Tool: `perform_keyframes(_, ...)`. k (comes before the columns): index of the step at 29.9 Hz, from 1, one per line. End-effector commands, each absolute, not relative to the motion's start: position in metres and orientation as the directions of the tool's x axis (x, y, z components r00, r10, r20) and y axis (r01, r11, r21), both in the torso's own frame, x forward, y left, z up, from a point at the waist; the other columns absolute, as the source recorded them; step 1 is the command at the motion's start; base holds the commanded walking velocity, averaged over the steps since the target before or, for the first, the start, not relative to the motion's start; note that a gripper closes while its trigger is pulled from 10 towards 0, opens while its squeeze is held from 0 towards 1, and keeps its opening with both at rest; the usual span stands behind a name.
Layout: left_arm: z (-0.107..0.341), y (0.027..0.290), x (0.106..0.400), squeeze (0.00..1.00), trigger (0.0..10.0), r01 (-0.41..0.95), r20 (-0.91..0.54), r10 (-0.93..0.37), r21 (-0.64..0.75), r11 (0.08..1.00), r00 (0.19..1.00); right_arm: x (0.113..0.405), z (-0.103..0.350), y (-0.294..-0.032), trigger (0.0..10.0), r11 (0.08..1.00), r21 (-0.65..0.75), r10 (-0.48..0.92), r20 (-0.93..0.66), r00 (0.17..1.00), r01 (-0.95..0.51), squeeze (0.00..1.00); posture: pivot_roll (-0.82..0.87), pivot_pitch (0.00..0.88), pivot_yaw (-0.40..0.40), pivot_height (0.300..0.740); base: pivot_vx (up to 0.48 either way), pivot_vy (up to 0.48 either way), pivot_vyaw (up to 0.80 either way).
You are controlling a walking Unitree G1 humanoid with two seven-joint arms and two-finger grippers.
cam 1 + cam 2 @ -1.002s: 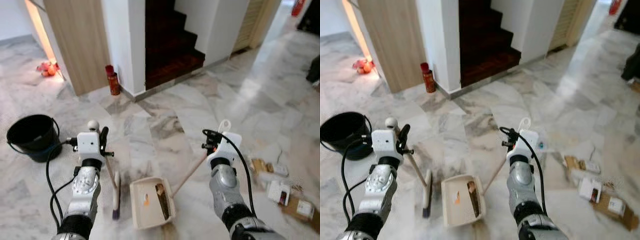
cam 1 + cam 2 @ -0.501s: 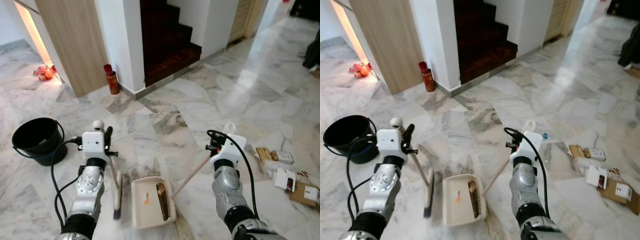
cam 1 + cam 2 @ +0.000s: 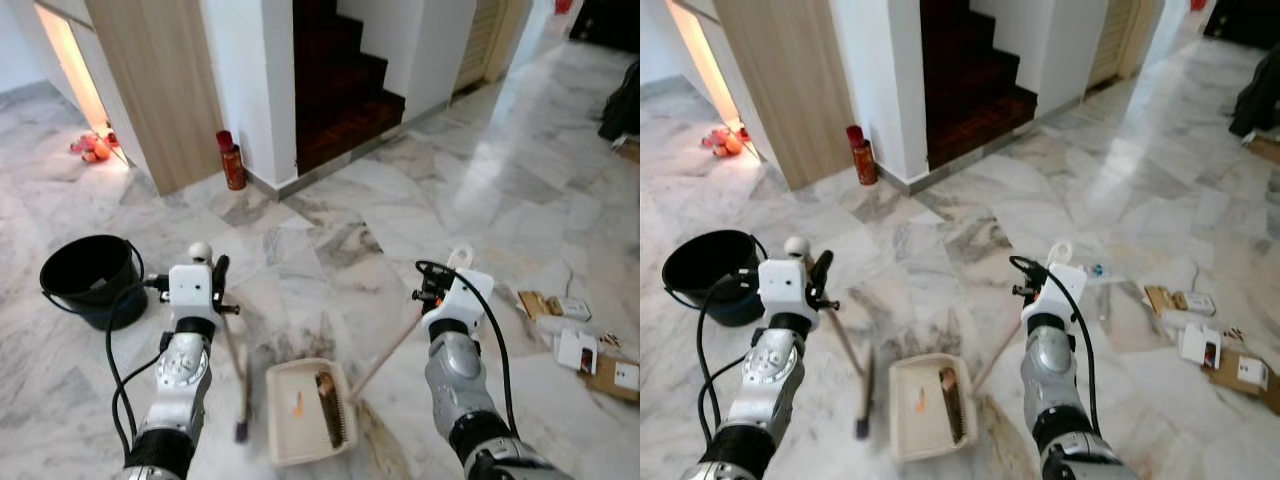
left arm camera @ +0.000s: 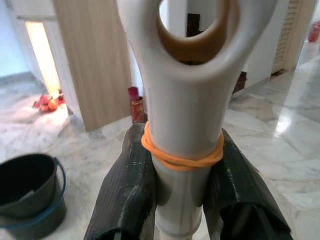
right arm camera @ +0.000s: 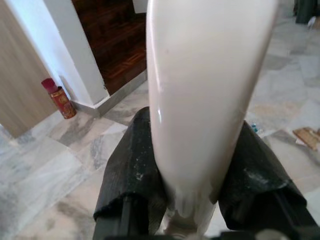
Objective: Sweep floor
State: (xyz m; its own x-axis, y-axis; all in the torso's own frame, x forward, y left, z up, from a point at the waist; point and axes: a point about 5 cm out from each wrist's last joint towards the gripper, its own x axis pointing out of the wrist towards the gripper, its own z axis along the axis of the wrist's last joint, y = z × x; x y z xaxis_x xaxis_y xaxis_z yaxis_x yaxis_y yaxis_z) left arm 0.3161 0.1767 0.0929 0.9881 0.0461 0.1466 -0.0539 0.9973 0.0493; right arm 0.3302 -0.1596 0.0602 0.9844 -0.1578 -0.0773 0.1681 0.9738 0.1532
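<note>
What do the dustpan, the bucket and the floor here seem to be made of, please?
The dustpan looks like moulded cream plastic, smooth and matte. The bucket appears to be black plastic with a thin bail handle. The floor looks like polished marble tile: grey-brown veining, grid joints and glossy reflections, though a marble-look ceramic cannot be ruled out.
</note>
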Motion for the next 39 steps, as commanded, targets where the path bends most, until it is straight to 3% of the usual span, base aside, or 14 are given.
perform_keyframes(1, 0.1061, 0.1812, 0.3199, 0.00, 10.0, -0.063, 0.196, 0.047, 0.074, 0.995, 0.979, 0.3367, 0.0729, -0.1560, 10.0, 0.973, 0.171, -0.151, -0.024, 0.988, 0.153, 0.00, 0.09, 0.000, 0.007, 0.740, 0.000, 0.296, 0.00)
perform_keyframes(25, 0.1067, 0.1827, 0.3201, 0.00, 10.0, -0.063, 0.195, 0.047, 0.078, 0.995, 0.980, 0.3359, 0.0717, -0.1544, 10.0, 0.972, 0.177, -0.153, -0.028, 0.988, 0.155, 0.00, 0.09, 0.000, 0.012, 0.740, 0.000, 0.292, 0.00)
perform_keyframes(34, 0.1063, 0.1818, 0.3208, 0.00, 10.0, -0.056, 0.190, 0.037, 0.096, 0.994, 0.981, 0.3352, 0.0720, -0.1544, 10.0, 0.974, 0.166, -0.156, -0.019, 0.988, 0.157, 0.00, 0.09, 0.000, 0.017, 0.740, 0.000, 0.000, 0.00)
perform_keyframes(39, 0.1057, 0.1807, 0.3209, 0.00, 10.0, -0.048, 0.186, 0.029, 0.096, 0.994, 0.982, 0.3349, 0.0730, -0.1548, 10.0, 0.974, 0.165, -0.155, -0.008, 0.988, 0.154, 0.00, 0.09, 0.000, 0.016, 0.740, 0.000, 0.000, 0.72)
